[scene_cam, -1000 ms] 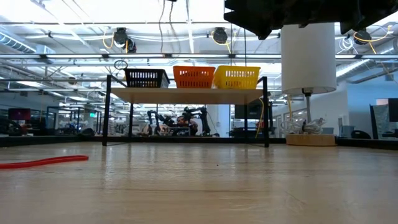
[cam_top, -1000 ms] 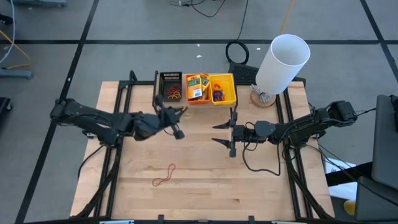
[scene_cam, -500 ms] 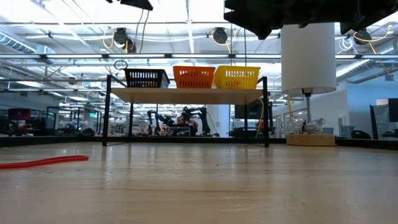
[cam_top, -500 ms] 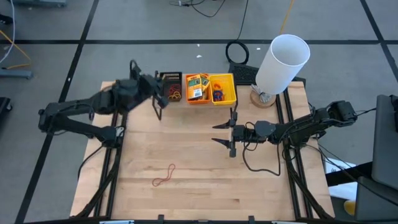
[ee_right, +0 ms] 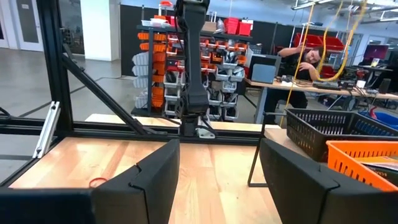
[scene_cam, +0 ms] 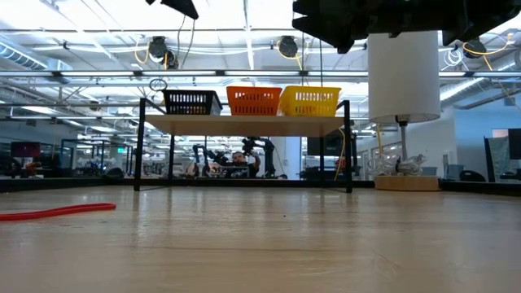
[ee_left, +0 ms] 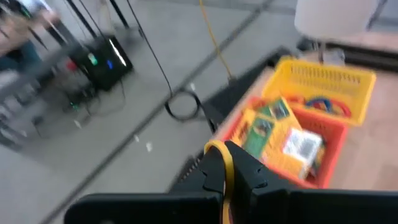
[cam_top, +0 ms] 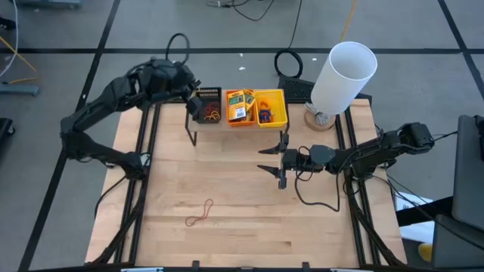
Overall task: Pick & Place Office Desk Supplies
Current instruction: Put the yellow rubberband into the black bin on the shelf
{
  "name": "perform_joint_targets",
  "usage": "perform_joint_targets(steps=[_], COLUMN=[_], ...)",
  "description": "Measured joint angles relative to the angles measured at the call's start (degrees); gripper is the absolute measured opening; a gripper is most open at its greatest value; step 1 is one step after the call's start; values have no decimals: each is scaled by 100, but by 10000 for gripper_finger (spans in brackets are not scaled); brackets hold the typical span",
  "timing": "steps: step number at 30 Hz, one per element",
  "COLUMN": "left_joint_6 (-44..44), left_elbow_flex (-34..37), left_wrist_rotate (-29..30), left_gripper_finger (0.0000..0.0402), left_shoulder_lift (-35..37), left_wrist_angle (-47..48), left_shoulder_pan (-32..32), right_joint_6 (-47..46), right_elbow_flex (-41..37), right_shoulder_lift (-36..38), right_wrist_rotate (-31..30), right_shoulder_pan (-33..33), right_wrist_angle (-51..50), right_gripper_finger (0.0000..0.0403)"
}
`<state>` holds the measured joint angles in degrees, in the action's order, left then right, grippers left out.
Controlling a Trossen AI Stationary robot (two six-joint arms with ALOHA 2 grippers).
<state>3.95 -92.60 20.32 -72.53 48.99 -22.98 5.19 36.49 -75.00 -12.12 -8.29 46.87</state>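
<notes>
**Left claw over the bins with a yellow band; one red loop left on the tabletop**

High view shows the wooden tabletop [cam_top: 249, 219] with a big white cylinder [cam_top: 344, 74] well off to the side of the right claw [cam_top: 274, 162], whose fingers stand partly open, empty, low over the middle of the wood; that arm waits. The left claw [cam_top: 195, 104] hangs above the raised rack, over the black bin [cam_top: 207, 94], its fingers pressed together on a yellow band [ee_left: 225, 171] that shows between them in the left wrist view.

The step in hand looks like a drop-off: the band is carried above the bins and not yet let go. The next move calls for lining up over the proper bin and parting the fingers so the thin loop falls inside, not on a rim.

Just beyond the left claw, the black bin holds a tangle of orange and red loops [cam_top: 211, 115]. The orange bin [cam_top: 243, 122] next to it holds the yellow packs [cam_top: 240, 102] with green-and-white labels. The yellow bin [cam_top: 277, 96], farthest from that claw, holds blue and red loops [cam_top: 264, 113].

One red rubber band [cam_top: 200, 214] lies on the bare wood, well apart from both claws.
</notes>
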Motion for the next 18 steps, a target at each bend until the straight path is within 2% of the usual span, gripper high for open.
perform_joint_targets(steps=[6, 13, 18], left_joint_6=[-412, -388, -412], left_elbow_flex=[-799, -830, -831], left_wrist_rotate=[-549, -1401, -1391], left_gripper_finger=[0, 0, 0], left_shoulder_lift=[-644, -1074, -1152], left_wrist_angle=[1303, 1793, 1835], left_shoulder_pan=[-247, -521, -705], right_joint_6=[-2, -2, -2], right_elbow_flex=[0, 0, 0], right_shoulder_lift=[0, 0, 0], right_wrist_rotate=[14, 15, 16], right_shoulder_pan=[0, 0, 1], right_wrist_angle=[-4, -21, -43], right_gripper_finger=[212, 212, 212])
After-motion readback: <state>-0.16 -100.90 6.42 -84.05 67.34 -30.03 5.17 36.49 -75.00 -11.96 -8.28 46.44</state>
